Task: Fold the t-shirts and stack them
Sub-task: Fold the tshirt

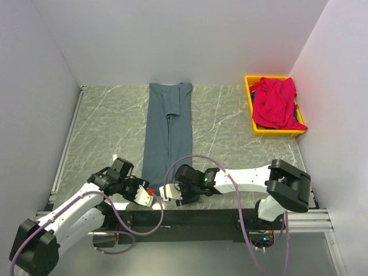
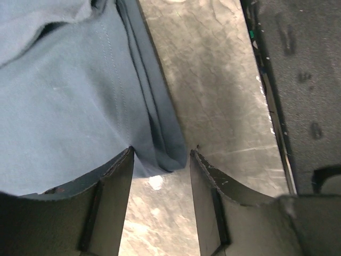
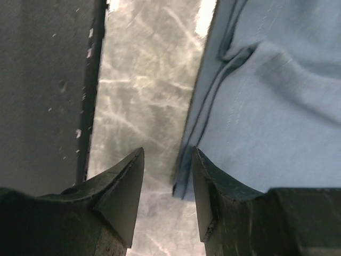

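Since the blue-grey t-shirt (image 1: 167,132) lies folded into a long strip up the middle of the surface (image 1: 109,126), we have the left hand (image 1: 148,195) at its near left corner, jaws apart around the layered edge. The right hand (image 1: 168,193) sits at its near right corner, likewise spread. We judge the cloth light, limp and apt to shed layers, so pinch every layer there. Far right of it, the red t-shirt (image 1: 276,103) is heaped in the yellow bin (image 1: 276,133).

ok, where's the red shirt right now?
Top view: the red t-shirt lies crumpled in the yellow bin at the far right corner of the table, apart from the blue-grey t-shirt lying down the middle.
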Motion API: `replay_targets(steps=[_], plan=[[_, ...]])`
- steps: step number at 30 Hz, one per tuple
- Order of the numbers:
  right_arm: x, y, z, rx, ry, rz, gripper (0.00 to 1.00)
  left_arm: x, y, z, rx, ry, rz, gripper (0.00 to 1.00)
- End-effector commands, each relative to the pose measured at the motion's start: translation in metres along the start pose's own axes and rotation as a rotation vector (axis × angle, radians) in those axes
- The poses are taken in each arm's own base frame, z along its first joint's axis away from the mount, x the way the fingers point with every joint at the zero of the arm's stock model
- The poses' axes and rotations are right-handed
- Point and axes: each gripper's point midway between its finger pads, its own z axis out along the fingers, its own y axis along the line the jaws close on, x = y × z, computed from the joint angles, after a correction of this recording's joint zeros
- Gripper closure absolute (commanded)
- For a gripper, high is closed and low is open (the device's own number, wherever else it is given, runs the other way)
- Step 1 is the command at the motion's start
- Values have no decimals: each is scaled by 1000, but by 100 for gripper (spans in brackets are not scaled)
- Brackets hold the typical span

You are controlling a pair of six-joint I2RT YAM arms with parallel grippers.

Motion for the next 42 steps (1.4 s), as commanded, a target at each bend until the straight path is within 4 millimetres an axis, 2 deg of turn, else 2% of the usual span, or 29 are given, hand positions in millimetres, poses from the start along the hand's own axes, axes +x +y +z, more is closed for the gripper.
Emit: replay_targets(steps=[1, 6, 8, 11, 17, 22, 33, 36, 37, 39, 41, 42], plan=[[7, -6, 4, 20, 53, -29, 52, 0, 8, 1, -16, 12, 13, 48], [-5, -8, -13, 46, -3, -31, 52, -2, 6, 1, -10, -1, 39, 49], [-19, -10, -25, 55, -49, -25, 51, -3, 5, 1, -11, -6, 42, 48], [-26, -9, -33, 57, -73, -11, 50, -3, 5, 1, -9, -6, 46, 49], [-7, -9, -16, 39, -12, 11, 46, -2, 6, 0, 1, 5, 54, 49], [5, -17, -6, 48, 42, 19, 45, -2, 6, -2, 14, 10, 57, 49], [22, -19, 2, 4, 95, 70, 47, 0, 4, 0, 31, 14, 96, 51], [28, -16, 5, -24, 126, 70, 54, 1, 6, 1, 40, 21, 91, 52], [30, -16, 7, -34, 139, 74, 62, 2, 6, 1, 44, 26, 94, 53], [32, -14, 8, -48, 155, 73, 67, 5, 5, 2, 63, 36, 95, 54], [33, -12, 10, -58, 161, 71, 77, 5, 7, 2, 67, 39, 95, 57], [32, -12, 9, -59, 160, 73, 81, 6, 7, 2, 66, 45, 94, 62]])
